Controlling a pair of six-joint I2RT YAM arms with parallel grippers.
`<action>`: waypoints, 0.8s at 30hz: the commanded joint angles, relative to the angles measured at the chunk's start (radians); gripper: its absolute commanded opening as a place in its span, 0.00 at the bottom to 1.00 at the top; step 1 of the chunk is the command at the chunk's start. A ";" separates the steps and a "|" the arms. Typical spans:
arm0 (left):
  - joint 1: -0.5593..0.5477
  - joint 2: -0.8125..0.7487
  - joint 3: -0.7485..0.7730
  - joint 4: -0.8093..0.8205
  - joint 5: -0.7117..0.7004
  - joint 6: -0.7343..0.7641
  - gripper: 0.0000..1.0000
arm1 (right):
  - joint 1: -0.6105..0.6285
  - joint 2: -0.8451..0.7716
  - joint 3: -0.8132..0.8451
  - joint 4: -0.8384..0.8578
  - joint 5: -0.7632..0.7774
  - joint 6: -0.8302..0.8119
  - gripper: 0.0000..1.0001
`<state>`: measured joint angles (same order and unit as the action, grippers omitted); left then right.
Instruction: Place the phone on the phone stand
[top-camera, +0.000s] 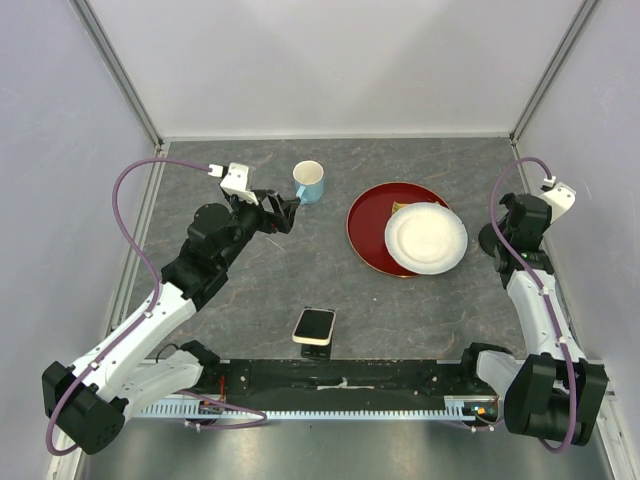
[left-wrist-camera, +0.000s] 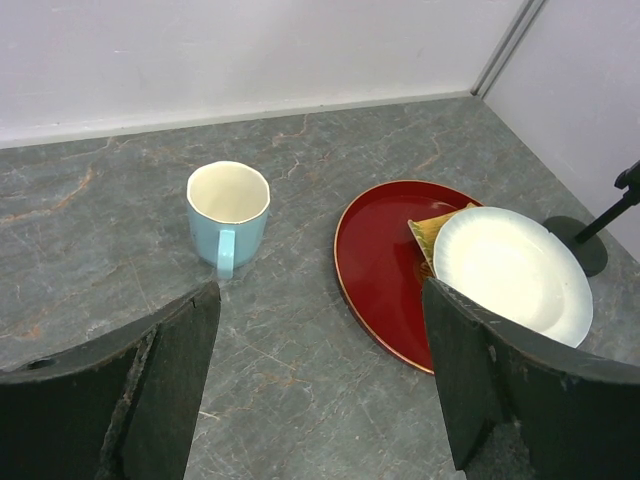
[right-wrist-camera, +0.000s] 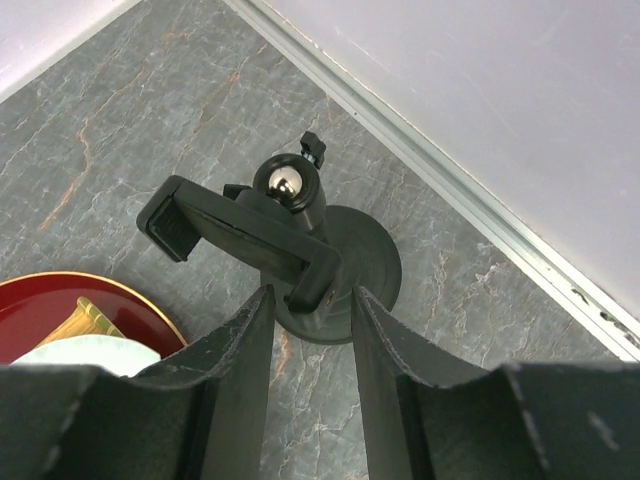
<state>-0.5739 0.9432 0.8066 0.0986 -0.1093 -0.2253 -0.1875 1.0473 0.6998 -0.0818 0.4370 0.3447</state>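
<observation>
From the overhead camera I see the phone (top-camera: 314, 325), pale cream with a dark rim, near the front edge of the grey stone-patterned table (top-camera: 250, 290), midway between the two arm bases. It is propped over the small black phone stand (top-camera: 314, 350), which shows just below its near edge. My left gripper (left-wrist-camera: 320, 300) hovers far from it, towards the back left, with its two dark fingers (left-wrist-camera: 185, 350) spread wide and nothing between them. Just beyond it stands a light blue mug (left-wrist-camera: 228, 215), cream inside, its handle turned towards the gripper. To the right of the mug lies a round red plate (left-wrist-camera: 375, 260); a white plate (left-wrist-camera: 510, 270) overlaps its right side, and a gold-coloured piece (left-wrist-camera: 430, 230) pokes out from under the white one. My right gripper (right-wrist-camera: 310, 295) is at the far right, pointing down at a black round-base pole stand (right-wrist-camera: 370, 265) with a clamp (right-wrist-camera: 230, 235) and a shiny ball joint (right-wrist-camera: 285, 183). Its fingers (right-wrist-camera: 240, 360) are a little apart, and the clamp's end sits in the gap without clearly touching either one
</observation>
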 joint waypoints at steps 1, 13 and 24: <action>0.005 -0.001 0.036 0.012 0.002 -0.028 0.87 | -0.006 0.019 -0.002 0.074 0.035 -0.029 0.43; 0.005 0.011 0.039 0.009 0.014 -0.032 0.87 | -0.006 0.023 -0.011 0.117 0.072 -0.039 0.15; 0.005 0.012 0.037 0.009 0.008 -0.031 0.87 | -0.006 -0.056 -0.003 0.096 0.089 -0.050 0.00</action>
<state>-0.5735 0.9562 0.8066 0.0982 -0.1017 -0.2268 -0.1925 1.0672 0.6937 -0.0399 0.5095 0.2958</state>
